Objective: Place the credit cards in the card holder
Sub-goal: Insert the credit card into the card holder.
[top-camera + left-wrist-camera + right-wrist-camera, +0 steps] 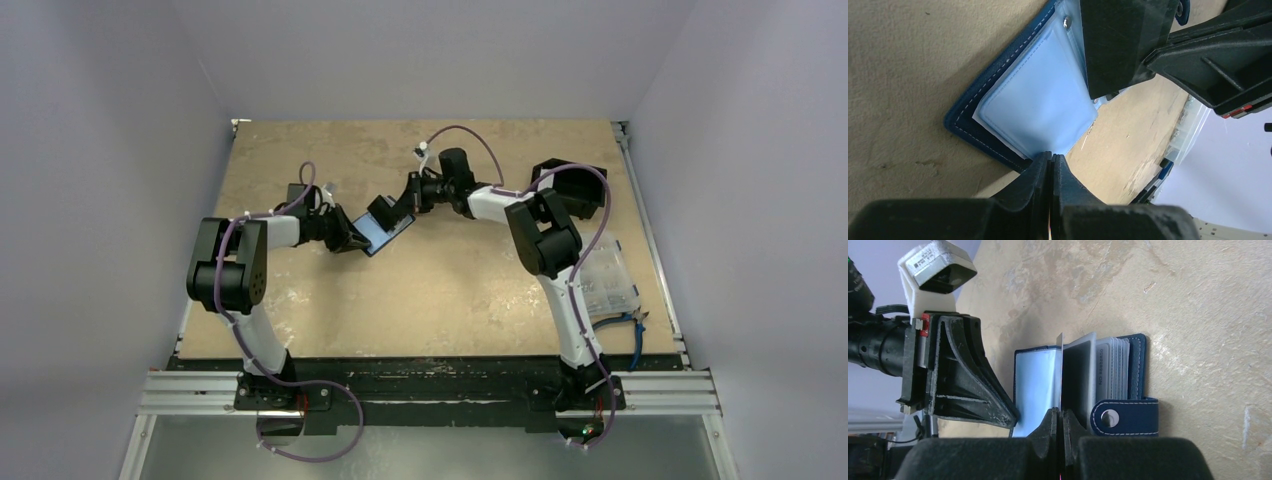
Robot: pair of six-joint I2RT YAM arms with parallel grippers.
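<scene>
left end effector (1050, 162): fingers together, pinched on a corner of the card holder (1033, 100), at its pale blue inner sleeve
right end effector (1060, 416): fingers together, clamped on a thin leaf (1061, 365) standing up from the open holder; sleeve or card, cannot tell
card holder place: open, about the middle of the surface (440, 300), nearer the far edge, between the two end effectors
risk 1: a pull in opposite ways likely tears a clear sleeve or slips it out of a pinch
risk 2: both grips are on thin edges; if one lets go, the holder may flop shut and the snap strap (1125, 416) may swing over the pockets
risk 3: if the leaf is a card, a tilt could miss the pocket mouth and jam
end effectors: 2
card holder: 1
snap strap: 1
sleeves: several, stacked, not countable
loose credit cards: none seen
others: 1 black box (572, 185) toward the far right corner, 1 clear compartment box (608, 280) by the right edge
</scene>
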